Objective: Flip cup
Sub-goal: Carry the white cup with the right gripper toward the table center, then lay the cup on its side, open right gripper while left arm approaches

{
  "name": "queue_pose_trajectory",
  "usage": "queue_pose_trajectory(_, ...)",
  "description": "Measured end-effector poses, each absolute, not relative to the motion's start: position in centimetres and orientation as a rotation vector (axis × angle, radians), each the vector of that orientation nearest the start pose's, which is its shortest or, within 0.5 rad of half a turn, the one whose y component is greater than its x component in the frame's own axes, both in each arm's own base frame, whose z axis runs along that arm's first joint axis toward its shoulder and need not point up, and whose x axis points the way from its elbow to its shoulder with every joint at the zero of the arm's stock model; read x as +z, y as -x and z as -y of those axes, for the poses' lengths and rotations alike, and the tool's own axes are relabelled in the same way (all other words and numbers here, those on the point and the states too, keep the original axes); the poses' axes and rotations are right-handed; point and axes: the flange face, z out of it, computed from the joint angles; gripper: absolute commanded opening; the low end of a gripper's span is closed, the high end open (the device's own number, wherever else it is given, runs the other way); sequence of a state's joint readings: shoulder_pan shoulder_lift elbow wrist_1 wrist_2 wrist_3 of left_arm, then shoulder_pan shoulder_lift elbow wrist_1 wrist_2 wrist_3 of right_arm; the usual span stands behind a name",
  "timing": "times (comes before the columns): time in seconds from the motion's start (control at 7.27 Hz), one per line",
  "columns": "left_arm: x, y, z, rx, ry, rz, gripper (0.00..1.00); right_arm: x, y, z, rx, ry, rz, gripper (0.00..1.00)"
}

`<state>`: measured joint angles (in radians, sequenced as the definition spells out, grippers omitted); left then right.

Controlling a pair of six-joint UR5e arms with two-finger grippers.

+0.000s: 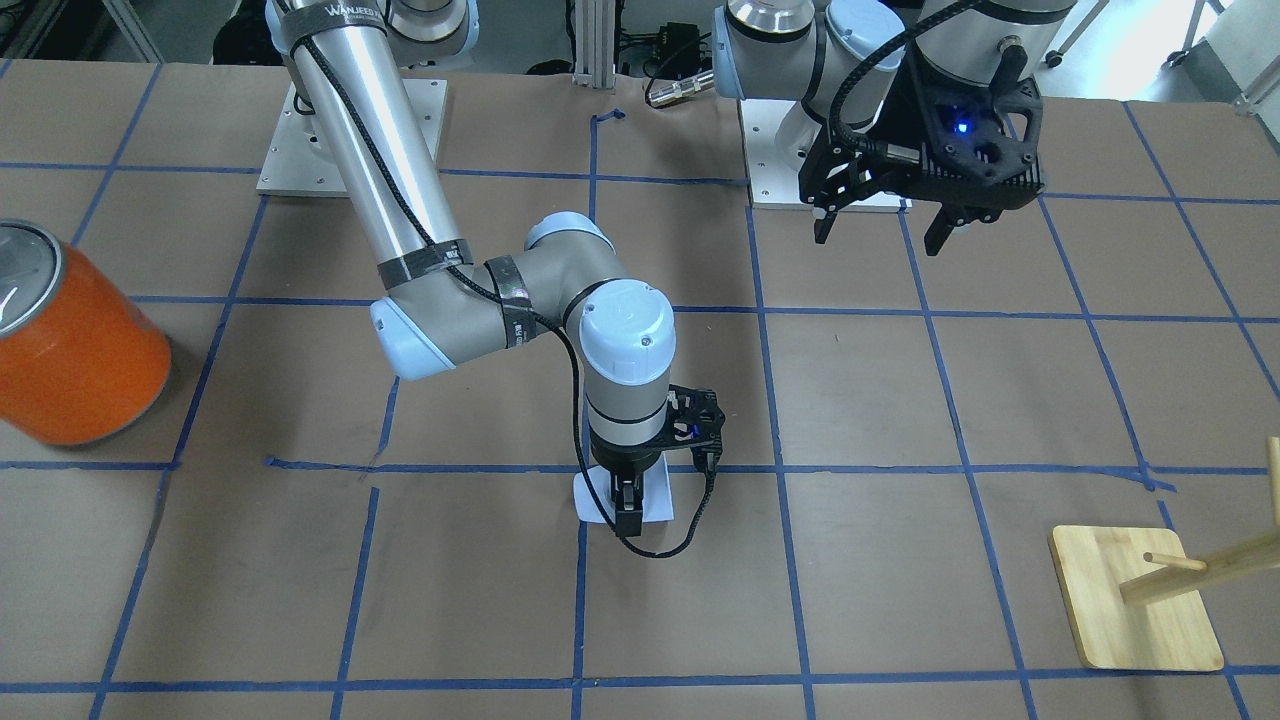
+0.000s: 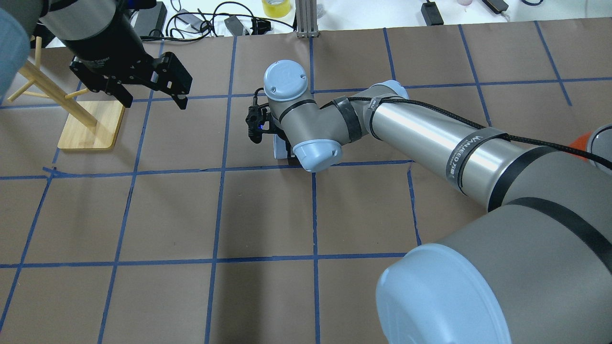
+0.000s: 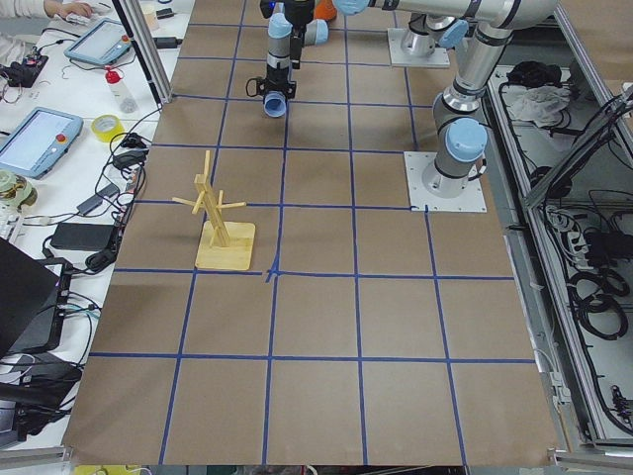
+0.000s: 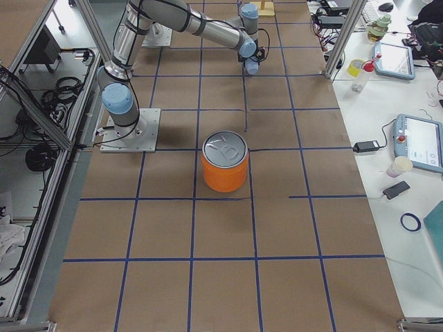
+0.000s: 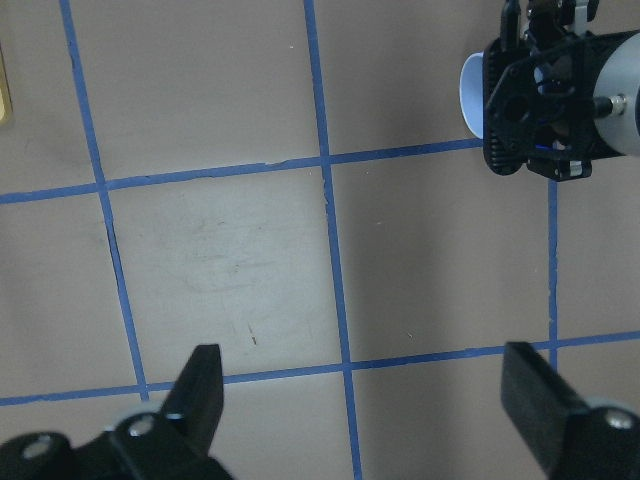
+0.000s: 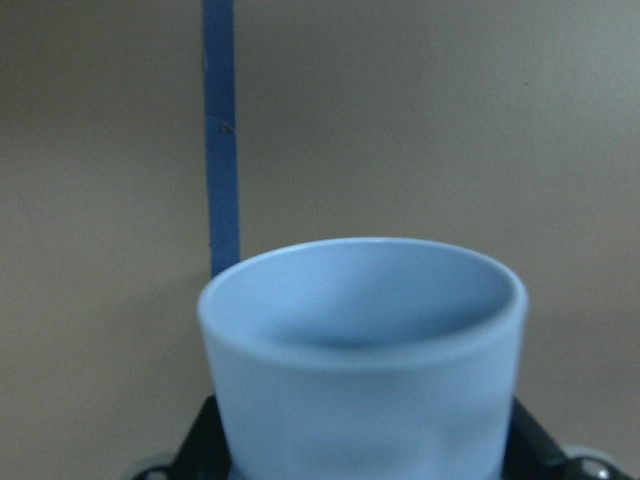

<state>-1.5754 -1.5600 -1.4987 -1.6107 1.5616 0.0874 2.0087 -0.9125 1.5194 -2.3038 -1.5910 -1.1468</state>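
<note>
Progress looks partial: the right gripper [image 1: 627,508] is opening around the small pale lavender-blue plastic tumbler [image 6: 365,390] at mid-table, seemingly tipped sideways; release is under way. The left gripper [image 5: 360,400] hangs open, apart.

The table [image 1: 900,400] is covered in brown paper and divided into squares by a blue tape grid [image 1: 1000,316]. An orange can [image 1: 75,345] with a silver top stands upright on it, toward the robot's right end. A wooden rack [image 1: 1120,600] stands on its flat base toward the left end. Two metal base plates [image 1: 410,130] [image 1: 765,180] lie at the robot's edge. The cup [image 1: 655,500], between the opening fingers of the right gripper [image 1: 627,515], is low down by the paper; contact cannot be determined.
</note>
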Motion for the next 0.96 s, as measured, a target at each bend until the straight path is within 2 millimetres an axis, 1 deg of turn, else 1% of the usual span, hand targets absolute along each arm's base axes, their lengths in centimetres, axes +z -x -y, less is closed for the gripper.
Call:
queue_pose_trajectory(0.14, 52.5, 13.6, 49.0, -0.068, -0.145, -3.145, 1.00, 19.0, -41.2, 57.2, -0.169, 2.268, -2.250, 1.00)
queue_pose_trajectory(0.28, 52.5, 13.6, 49.0, -0.068, -0.145, -3.145, 1.00, 20.0, -41.2, 57.0, -0.175, 2.263, -2.254, 1.00)
queue_pose_trajectory(0.41, 52.5, 13.6, 49.0, -0.068, -0.145, -3.145, 1.00, 22.2, -40.9, 56.7, -0.182, 2.258, -2.260, 1.00)
queue_pose_trajectory(0.55, 52.5, 13.6, 49.0, -0.068, -0.145, -3.145, 1.00, 25.7, -40.4, 55.8, -0.182, 2.247, -2.271, 1.00)
queue_pose_trajectory(0.69, 52.5, 13.7, 48.9, -0.070, -0.147, -3.146, 1.00, 30.1, -39.6, 54.4, -0.183, 2.224, -2.293, 1.00)
queue_pose_trajectory(0.96, 52.8, 13.7, 48.5, -0.085, -0.152, -3.154, 1.00, 39.7, -37.4, 50.3, -0.212, 2.166, -2.351, 1.00)
